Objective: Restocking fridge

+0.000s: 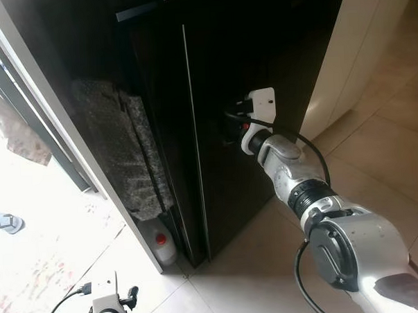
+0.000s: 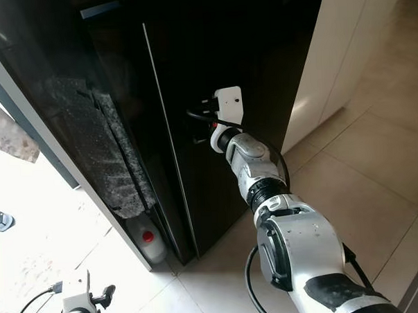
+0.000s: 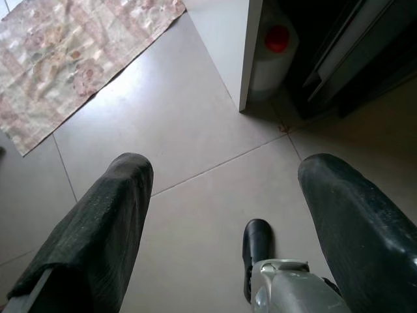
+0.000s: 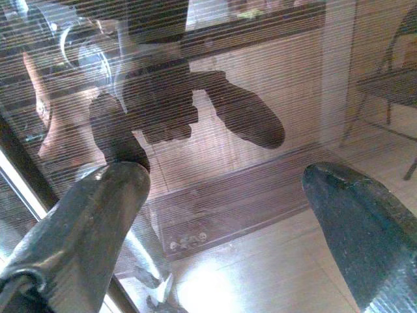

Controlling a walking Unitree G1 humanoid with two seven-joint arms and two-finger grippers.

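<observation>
Your right hand (image 1: 230,128) is pressed up against the glossy black fridge door (image 1: 254,71), fingers spread wide and holding nothing. In the right wrist view the two black fingertips (image 4: 98,208) sit at or just off the glass, with their own reflection straight ahead of them; whether they actually touch it, you cannot tell. The vertical seam (image 1: 192,129) between the door panels runs just beyond the hand, on its outer-left side, and that seam looks like your best bet for an edge to pull on. No handle can be made out near the fingers.

Your left hand (image 1: 111,306) hangs low by the floor, well away from the fridge, also wide open and empty. Past its fingers in the left wrist view lie pale tiles (image 3: 195,130), a white jug with a red cap (image 3: 277,42) tucked at the foot of the fridge, and a patterned mat (image 3: 78,52) off to the far side.

As for progress, you are at the very start. The fridge is shut, neither hand carries anything to stock, and no groceries are in view. Opening the door comes first, then fetching items, placing them inside and closing up.
</observation>
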